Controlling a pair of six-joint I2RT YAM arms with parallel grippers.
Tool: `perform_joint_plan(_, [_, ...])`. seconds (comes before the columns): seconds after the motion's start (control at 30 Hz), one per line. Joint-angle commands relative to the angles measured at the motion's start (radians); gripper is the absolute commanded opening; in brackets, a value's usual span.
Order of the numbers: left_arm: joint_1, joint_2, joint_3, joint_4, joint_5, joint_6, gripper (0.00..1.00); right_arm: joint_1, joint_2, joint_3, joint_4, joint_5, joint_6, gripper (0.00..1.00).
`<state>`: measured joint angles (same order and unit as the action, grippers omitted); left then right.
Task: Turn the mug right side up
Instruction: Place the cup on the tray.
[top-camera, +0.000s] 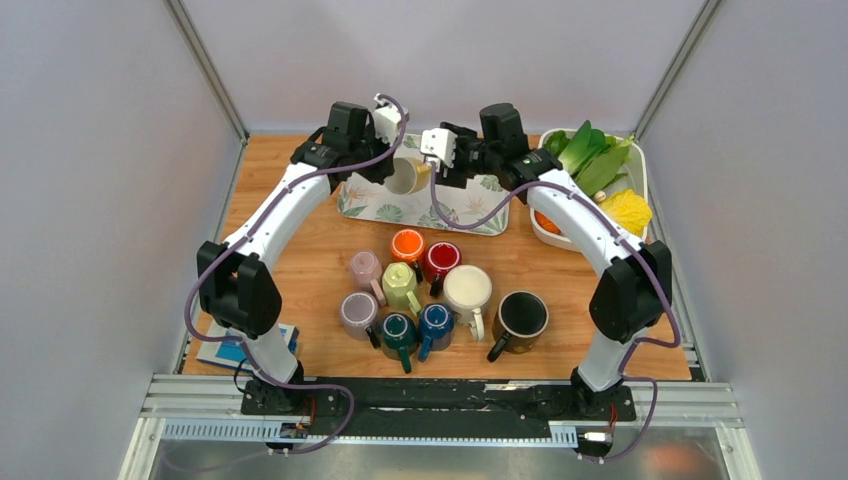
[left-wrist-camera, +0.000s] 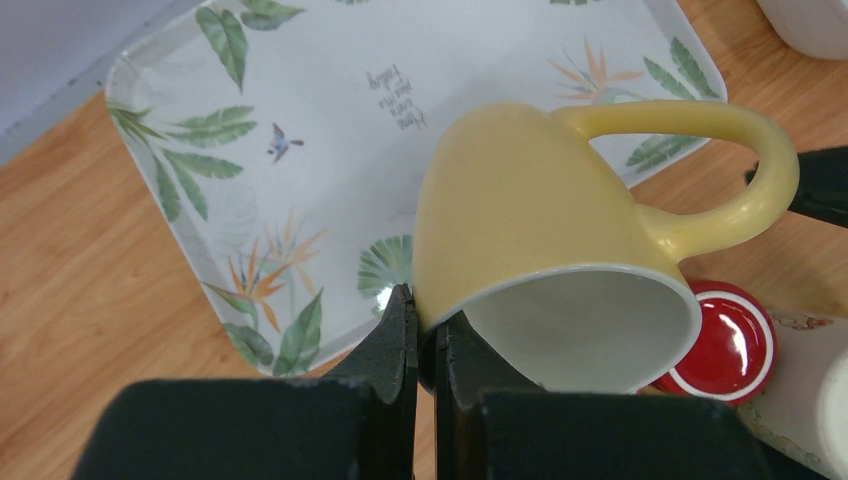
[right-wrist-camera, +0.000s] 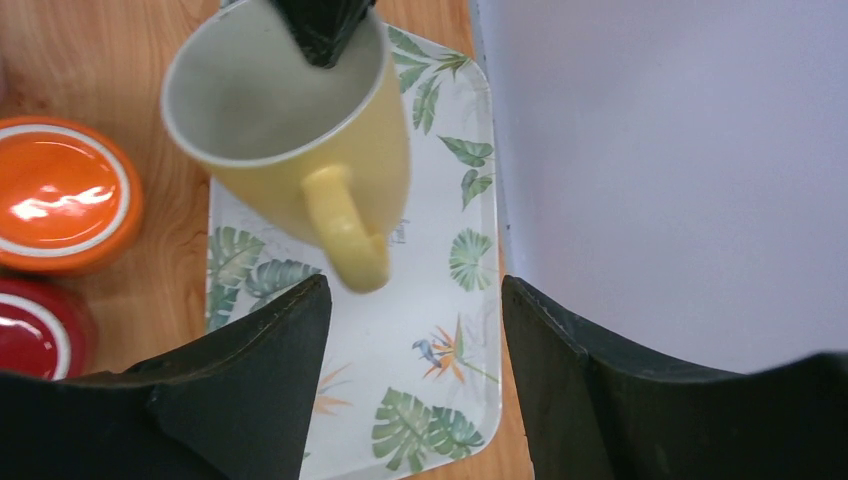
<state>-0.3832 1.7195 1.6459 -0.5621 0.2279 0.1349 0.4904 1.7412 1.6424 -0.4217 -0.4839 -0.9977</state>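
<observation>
A pale yellow mug (top-camera: 406, 176) with a white inside hangs tilted above the leaf-print tray (top-camera: 372, 205), its mouth facing the near side. My left gripper (top-camera: 392, 160) is shut on its rim: in the left wrist view one finger (left-wrist-camera: 400, 330) presses the outer wall of the mug (left-wrist-camera: 520, 210) and the other sits inside. The handle (left-wrist-camera: 720, 160) points right. My right gripper (top-camera: 440, 172) is open and empty just right of the mug; in its view the mug (right-wrist-camera: 300, 130) and its handle (right-wrist-camera: 345, 230) hang ahead of the jaws over the tray (right-wrist-camera: 440, 330).
Several mugs, most of them upside down, stand in a cluster at the table's middle: orange (top-camera: 407, 244), red (top-camera: 441, 260), cream (top-camera: 467, 288), black (top-camera: 520, 318), blue (top-camera: 434, 324), teal (top-camera: 396, 332), purple (top-camera: 358, 312), pink (top-camera: 364, 268). A white bin of vegetables (top-camera: 596, 175) sits far right.
</observation>
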Motion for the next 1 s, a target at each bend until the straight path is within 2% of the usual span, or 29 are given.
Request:
perform_joint_plan(0.0, [-0.001,-0.007,0.095,0.009,0.045,-0.048,0.00,0.027,0.046,0.110,0.014,0.068,-0.110,0.67])
perform_joint_plan(0.13, [-0.001,0.043,0.166,-0.042,0.038,-0.028,0.00,0.077,0.079,0.124,-0.070,0.084,-0.253,0.62])
perform_joint_plan(0.23, [-0.001,0.058,0.184,-0.051,0.040,-0.020,0.00,0.101,0.111,0.145,-0.139,0.094,-0.274,0.58])
perform_joint_plan(0.33, [-0.002,0.061,0.188,-0.052,0.045,-0.018,0.00,0.119,0.136,0.147,-0.164,0.110,-0.275,0.49])
perform_joint_plan(0.5, [-0.002,0.059,0.185,-0.057,0.045,-0.017,0.00,0.137,0.148,0.122,-0.165,0.161,-0.299,0.21])
perform_joint_plan(0.57, [-0.001,0.057,0.185,-0.055,0.043,-0.021,0.00,0.136,0.155,0.109,-0.163,0.197,-0.300,0.02])
perform_joint_plan(0.6, [-0.002,0.055,0.184,-0.055,0.040,-0.023,0.03,0.134,0.157,0.105,-0.157,0.215,-0.284,0.00])
perform_joint_plan(0.63, [-0.001,0.054,0.184,-0.055,0.015,-0.035,0.24,0.121,0.156,0.094,-0.140,0.221,-0.252,0.00])
perform_joint_plan(0.67, [-0.001,0.049,0.182,-0.054,-0.008,-0.047,0.36,0.104,0.153,0.081,-0.111,0.212,-0.205,0.00])
perform_joint_plan(0.7, [0.001,0.045,0.176,-0.053,-0.066,-0.083,0.52,0.083,0.149,0.069,-0.076,0.200,-0.150,0.00])
perform_joint_plan(0.77, [0.015,0.034,0.165,-0.055,-0.078,-0.120,0.60,0.039,0.152,0.061,-0.028,0.175,-0.055,0.00])
perform_joint_plan(0.97, [0.046,-0.019,0.103,-0.028,-0.084,-0.204,0.66,-0.093,0.202,0.067,0.118,0.120,0.244,0.00])
